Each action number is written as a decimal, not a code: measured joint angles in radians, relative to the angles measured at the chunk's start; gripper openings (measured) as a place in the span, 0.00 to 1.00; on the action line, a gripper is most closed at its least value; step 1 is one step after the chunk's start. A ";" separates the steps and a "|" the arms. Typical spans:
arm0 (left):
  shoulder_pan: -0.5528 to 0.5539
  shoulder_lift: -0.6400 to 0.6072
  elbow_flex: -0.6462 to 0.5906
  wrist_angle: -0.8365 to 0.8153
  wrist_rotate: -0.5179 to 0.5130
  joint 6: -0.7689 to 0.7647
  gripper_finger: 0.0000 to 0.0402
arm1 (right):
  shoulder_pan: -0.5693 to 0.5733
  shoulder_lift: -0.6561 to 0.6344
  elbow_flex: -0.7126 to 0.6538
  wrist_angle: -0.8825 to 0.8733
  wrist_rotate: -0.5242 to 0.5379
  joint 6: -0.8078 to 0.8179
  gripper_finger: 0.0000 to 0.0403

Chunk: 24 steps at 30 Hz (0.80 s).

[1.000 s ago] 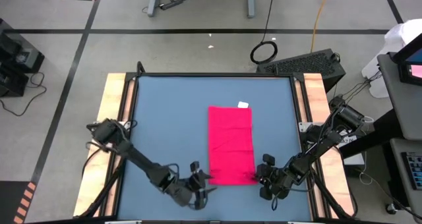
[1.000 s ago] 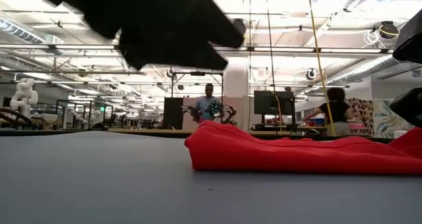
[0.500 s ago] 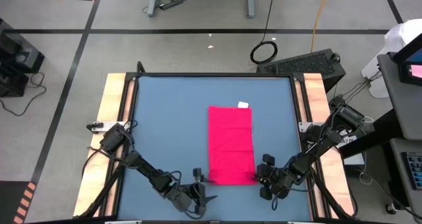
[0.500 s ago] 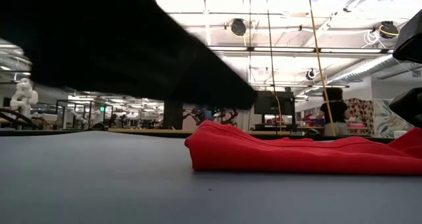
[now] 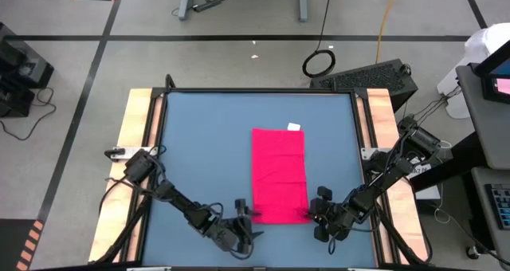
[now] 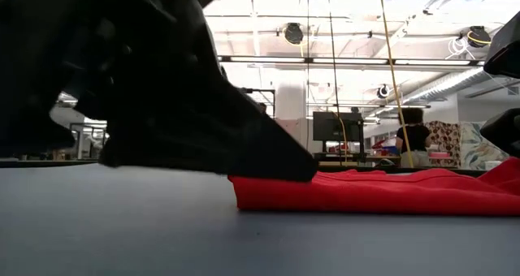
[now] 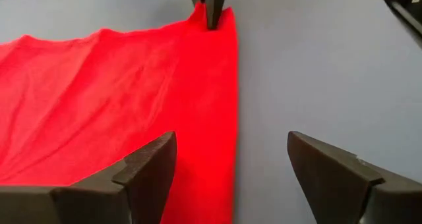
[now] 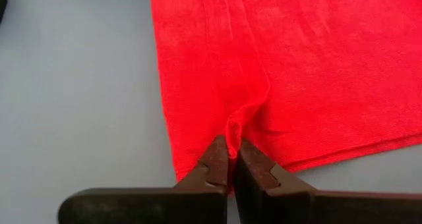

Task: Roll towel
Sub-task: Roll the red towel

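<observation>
Since a second ago my left gripper [image 5: 246, 223] has dropped low and crept in on the towel's [image 5: 279, 174] near-left corner; its fingers [image 7: 148, 168] are spread wide, one over the cloth edge, one over bare blue table [image 5: 199, 143]. My right gripper [image 5: 313, 214] hasn't budged at the towel's 5 o'clock corner, fingers pinched together on a small raised fold of red cloth. Spread flat, the towel lies just right of table centre, white tag [image 5: 294, 127] at its 12 o'clock edge.
</observation>
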 joint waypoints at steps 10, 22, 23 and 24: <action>0.045 0.000 0.001 -0.148 0.035 -0.118 0.73 | 0.000 0.000 0.000 0.004 0.000 -0.001 0.00; 0.102 -0.003 0.002 -0.177 0.160 -0.210 0.54 | 0.017 -0.031 -0.003 0.001 0.019 -0.122 0.16; 0.103 -0.003 0.002 -0.179 0.160 -0.217 0.50 | 0.022 -0.044 -0.004 -0.004 0.019 -0.149 0.20; 0.105 -0.003 0.002 -0.180 0.159 -0.230 0.47 | 0.026 -0.060 -0.004 -0.006 0.020 -0.174 0.25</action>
